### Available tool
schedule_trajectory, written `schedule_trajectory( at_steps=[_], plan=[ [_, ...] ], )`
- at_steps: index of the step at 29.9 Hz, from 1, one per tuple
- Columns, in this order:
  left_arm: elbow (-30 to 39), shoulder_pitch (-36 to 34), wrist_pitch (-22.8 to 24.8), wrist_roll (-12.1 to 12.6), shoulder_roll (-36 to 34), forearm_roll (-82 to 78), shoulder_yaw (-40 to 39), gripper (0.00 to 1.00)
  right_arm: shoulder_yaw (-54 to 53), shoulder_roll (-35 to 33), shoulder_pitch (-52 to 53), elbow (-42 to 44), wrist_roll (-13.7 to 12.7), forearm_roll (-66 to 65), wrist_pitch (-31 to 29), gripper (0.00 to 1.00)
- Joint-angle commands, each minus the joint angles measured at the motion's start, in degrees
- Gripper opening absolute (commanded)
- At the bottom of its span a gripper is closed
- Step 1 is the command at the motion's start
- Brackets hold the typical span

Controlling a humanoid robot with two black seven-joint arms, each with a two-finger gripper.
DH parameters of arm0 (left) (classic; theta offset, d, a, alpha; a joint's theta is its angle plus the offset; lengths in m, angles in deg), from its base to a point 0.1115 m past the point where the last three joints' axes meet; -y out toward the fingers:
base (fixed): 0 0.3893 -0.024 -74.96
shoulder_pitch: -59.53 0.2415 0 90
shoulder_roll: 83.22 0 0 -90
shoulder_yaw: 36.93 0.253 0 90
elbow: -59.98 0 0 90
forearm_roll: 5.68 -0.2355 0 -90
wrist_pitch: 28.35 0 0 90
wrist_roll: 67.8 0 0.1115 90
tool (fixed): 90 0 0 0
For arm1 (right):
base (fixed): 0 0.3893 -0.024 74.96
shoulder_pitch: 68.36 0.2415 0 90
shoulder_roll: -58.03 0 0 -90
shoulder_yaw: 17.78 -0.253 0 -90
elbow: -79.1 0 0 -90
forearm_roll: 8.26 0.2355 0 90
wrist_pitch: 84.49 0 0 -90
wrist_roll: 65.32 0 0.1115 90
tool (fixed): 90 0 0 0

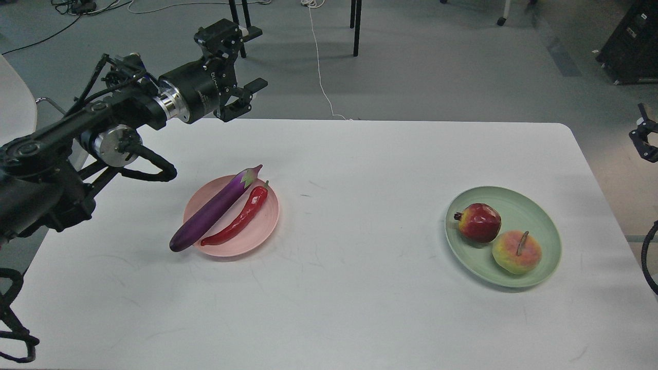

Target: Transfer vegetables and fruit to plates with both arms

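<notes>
A purple eggplant (216,208) and a red chili (237,221) lie side by side on the pale pink plate (259,231) at the left of the white table; the eggplant's blunt end hangs over the plate's rim. A dark red pomegranate (480,222) and a yellow-pink peach (516,252) sit on the pale green plate (534,216) at the right. My left gripper (245,59) is open and empty, raised above the table's far left edge, well clear of the pink plate. Only a small dark part of my right gripper (645,139) shows at the right edge.
The white table (349,288) has rounded corners. Beyond its far edge are grey floor, black chair legs (237,31), a white cable (321,72) and a white chair (15,113) at the left. A black box (632,46) stands at the top right.
</notes>
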Motion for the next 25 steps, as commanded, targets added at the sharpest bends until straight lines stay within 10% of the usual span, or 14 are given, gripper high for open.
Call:
schedule_trajectory(
  at_steps=[1,14,25],
  plan=[
    [-9.31,1.56,5.37,0.01,3.15,9.36,-3.61,0.98,-0.59,2.44,0.24,0.37,0.0,0.38,0.0,0.98],
    [-29.1,4.64,7.02,0.09,12.03,15.09,-13.55,0.98,-6.39,18.61,5.85,8.97,-3.21,0.56,0.0,0.99],
    [-29.29,5.17,7.02,-0.08,13.18,20.1,-14.16,0.98,-5.6,22.4,7.62,14.87,-5.5,0.38,0.0,0.99]
  ],
)
